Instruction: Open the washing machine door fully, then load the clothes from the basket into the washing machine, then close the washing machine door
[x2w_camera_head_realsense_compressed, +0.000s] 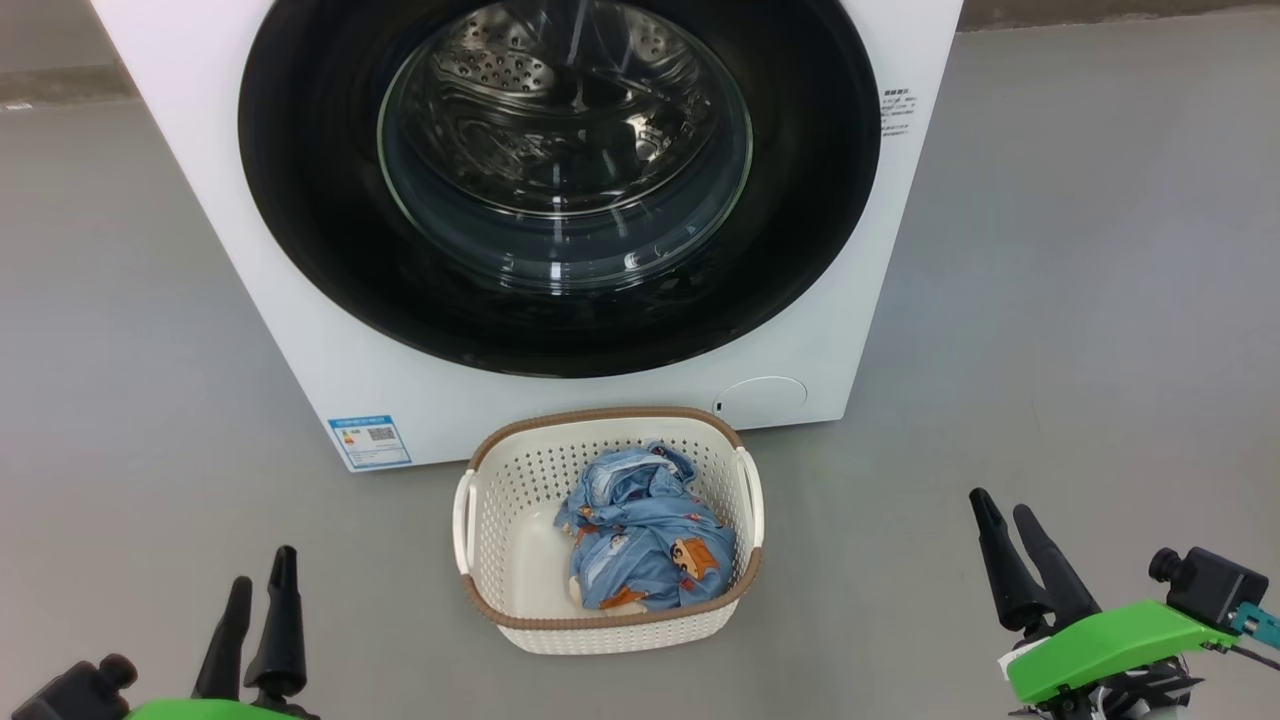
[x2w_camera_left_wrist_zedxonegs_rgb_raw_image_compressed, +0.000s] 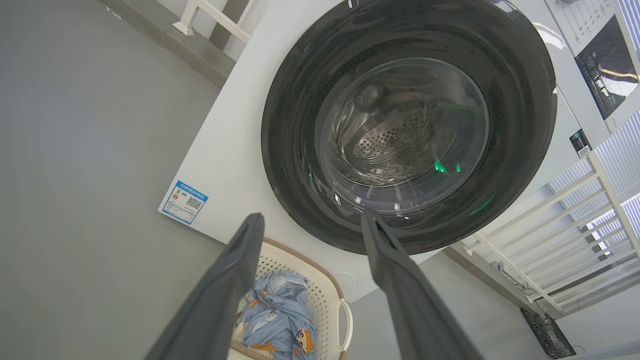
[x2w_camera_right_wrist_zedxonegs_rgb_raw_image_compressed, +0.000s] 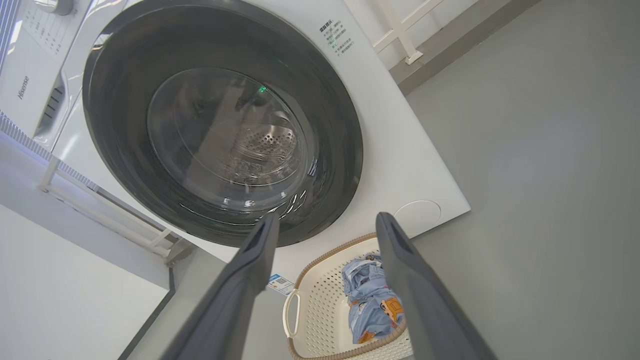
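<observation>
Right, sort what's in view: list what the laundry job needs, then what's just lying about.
For the job:
washing machine
washing machine door, shut
basket
clothes, in the basket
left tool and right tool, both open and empty

Just there:
blue label on the machine's lower corner
white railing beside the machine
grey floor

We see a smooth grey floor (x2w_camera_head_realsense_compressed: 1080, 300). On it stands the white washer (x2w_camera_head_realsense_compressed: 300, 330), its base flat on the floor. The basket (x2w_camera_head_realsense_compressed: 600, 412) sits on the floor just in front of the washer, near the middle of its front; we cannot tell whether they touch.
</observation>
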